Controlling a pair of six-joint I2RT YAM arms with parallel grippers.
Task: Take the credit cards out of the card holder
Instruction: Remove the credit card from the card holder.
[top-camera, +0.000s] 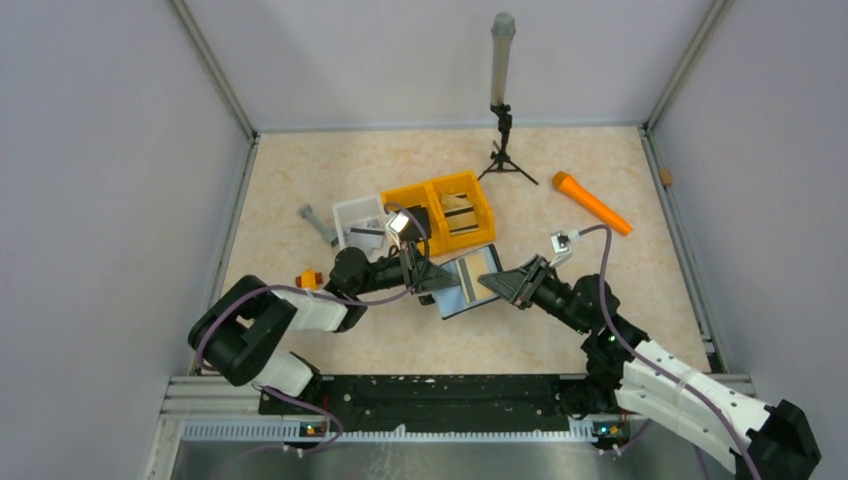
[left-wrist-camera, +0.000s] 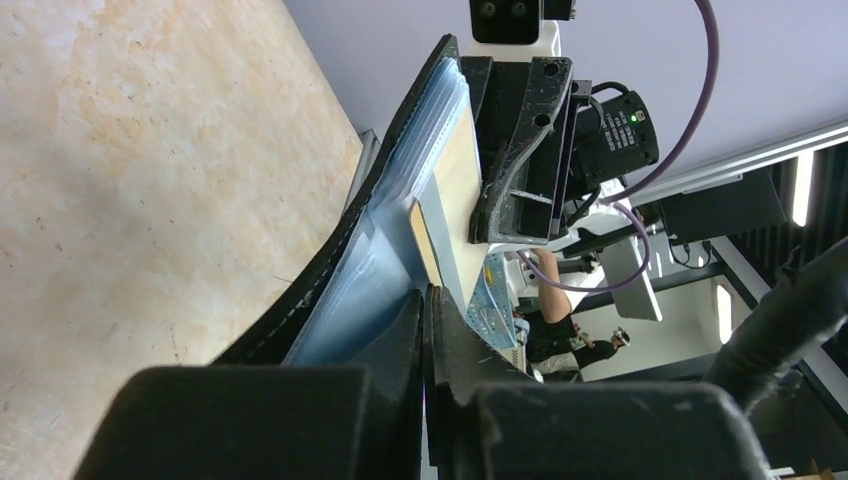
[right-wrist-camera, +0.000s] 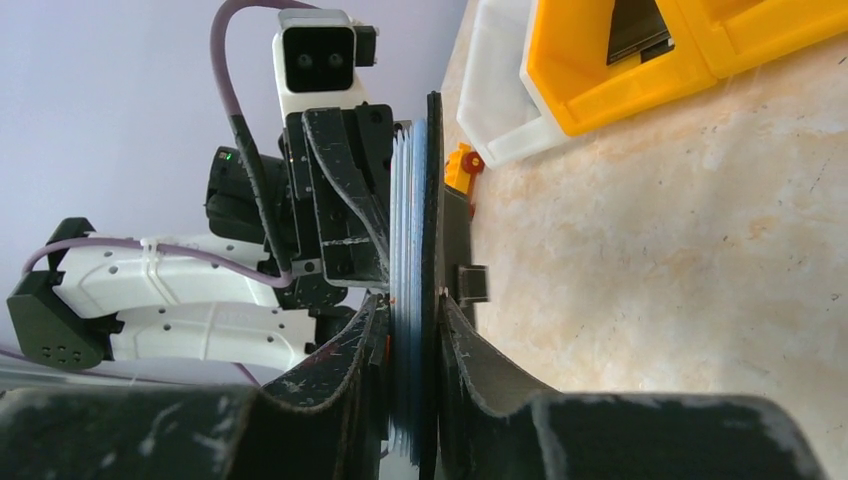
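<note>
As the right pincer (right-wrist-camera: 415, 310) clamps the card holder (top-camera: 470, 281), print (left-wrist-camera: 492, 300) blurs.

No legible text, label, brand, number or sign anywhere, the card holder (top-camera: 452, 292) included.

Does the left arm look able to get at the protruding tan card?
Likely yes: the right tool clamps the card holder, and the tan card juts out unobstructed right at the left tool.

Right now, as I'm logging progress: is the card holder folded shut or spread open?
Spread open: the card holder shows its pale blue lining upward, the right gripper clamping one edge.
</note>
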